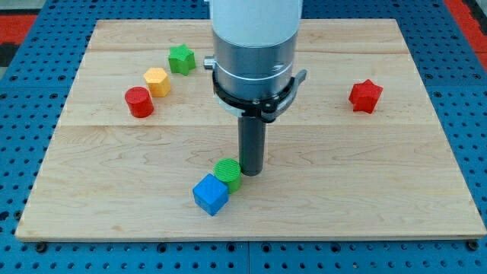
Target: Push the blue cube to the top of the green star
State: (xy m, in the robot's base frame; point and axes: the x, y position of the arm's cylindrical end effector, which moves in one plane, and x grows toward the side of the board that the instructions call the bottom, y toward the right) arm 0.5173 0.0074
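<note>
Right now the tip (252, 172) is sitting just right of the green cylinder (228, 173), with no gripper to open or shut. The blue cube (211, 194) is lying down-left past that cylinder. The green star (181, 58) is waiting far up the board.

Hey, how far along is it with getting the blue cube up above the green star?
Nothing looks done yet: the blue cube sits near the view's bottom, far below the green star at the upper left. In hand: my tip stands just right of the green cylinder, which touches the cube's upper right. Left: get my tip behind the cube, push it up the board past the yellow block, and stop it above the star.
</note>
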